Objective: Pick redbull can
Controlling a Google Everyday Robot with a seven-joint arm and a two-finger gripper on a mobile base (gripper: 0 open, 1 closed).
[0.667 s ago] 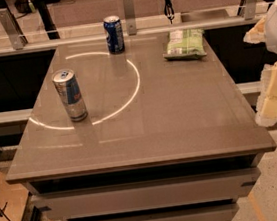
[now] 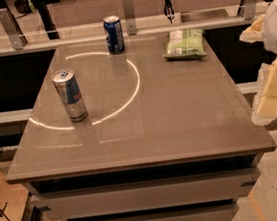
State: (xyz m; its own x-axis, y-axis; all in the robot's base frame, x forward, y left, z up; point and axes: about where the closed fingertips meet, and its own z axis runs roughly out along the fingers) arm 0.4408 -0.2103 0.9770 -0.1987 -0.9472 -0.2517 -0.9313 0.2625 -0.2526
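Observation:
The redbull can (image 2: 70, 94), tall, slim, silver and light blue with a small red mark, stands upright on the left part of the brown table (image 2: 170, 123). My gripper (image 2: 272, 91) is at the right edge of the view, beside the table's right edge, far right of the can. It holds nothing that I can see.
A shorter dark blue can (image 2: 114, 34) stands at the table's back edge. A green snack bag (image 2: 185, 44) lies at the back right. A bright ring of light marks the tabletop. Metal rail posts (image 2: 129, 13) stand behind the table.

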